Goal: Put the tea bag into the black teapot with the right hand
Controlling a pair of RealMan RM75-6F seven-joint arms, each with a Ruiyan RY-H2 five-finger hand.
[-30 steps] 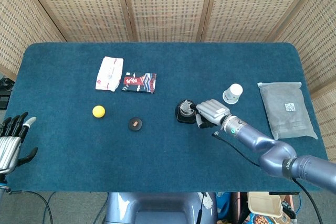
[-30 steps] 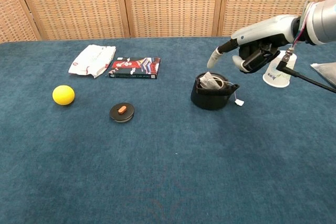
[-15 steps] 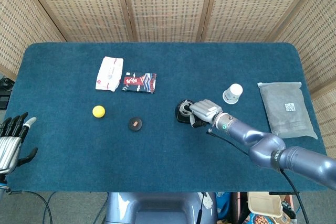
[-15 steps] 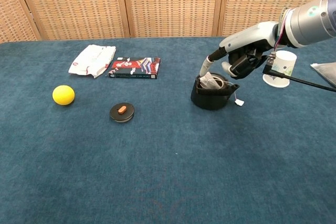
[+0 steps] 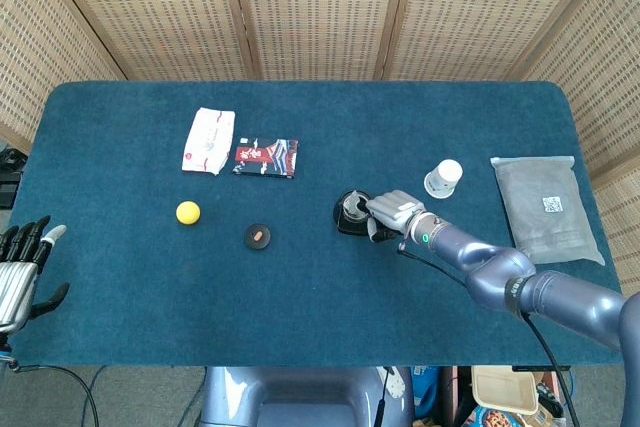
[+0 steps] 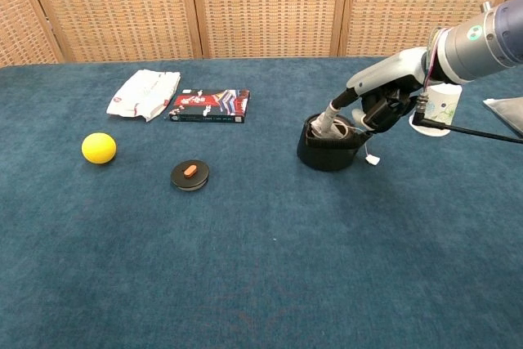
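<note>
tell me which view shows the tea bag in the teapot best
The chest view: the tea bag shows pale inside the black teapot, under a finger of the right hand. In the head view the pot is small and partly covered by that hand, so the bag is unclear.

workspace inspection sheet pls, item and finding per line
surface: blue cloth-covered table, no spills seen
job's things: black teapot open, tea bag in its mouth, tag hanging outside; teapot lid lying apart
clutter: yellow ball, white packet, dark box, paper cup, grey pouch
hands: right hand over the teapot, one finger poking into its mouth; left hand over the table's left edge, fingers apart, holding nothing
cables: black cable along the right arm
surroundings: woven screens behind
</note>
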